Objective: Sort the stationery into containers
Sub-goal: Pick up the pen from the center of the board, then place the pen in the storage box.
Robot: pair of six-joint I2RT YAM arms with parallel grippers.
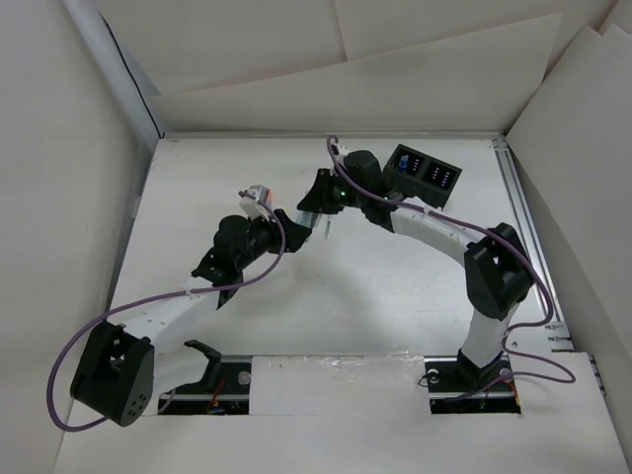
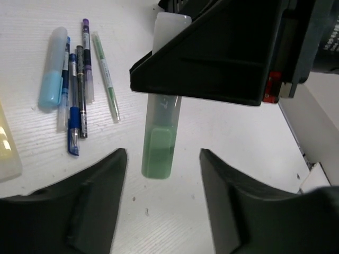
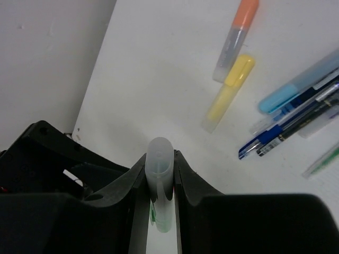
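Between the fingers of your right pincer (image 3: pixel 159 161) sits the green highlighter (image 3: pixel 159 145). It is clamped above its middle, with the clear barrel poking up toward the wrist camera and the green cap hanging below. Its lower end hangs well clear of the table (image 1: pixel 326 316).

Treat it, by my judgement, as a light, stiff tube of smooth plastic. It will not bend or crush, but the round barrel could twist or slide in a slack hold. The mid-barrel grip you have looks like the sensible one, since it is clear of the cap, which might pull off.

The box (image 1: pixel 399 170) stands toward the far right of the table, just beside the right arm's forward links.

Your right arm arcs from its base up and leftward, with its wrist turned down over the far middle of the table. Your left arm reaches forward to the same spot. The left pincer (image 2: pixel 162 153) is spread wide, its fingers flanking the green end without touching it.

The orange highlighter (image 3: pixel 235 39) and the yellow highlighter (image 3: pixel 228 92) lie near each other. The pale blue highlighter (image 2: pixel 53 71) and the pens (image 2: pixel 77 90) lie bunched together.
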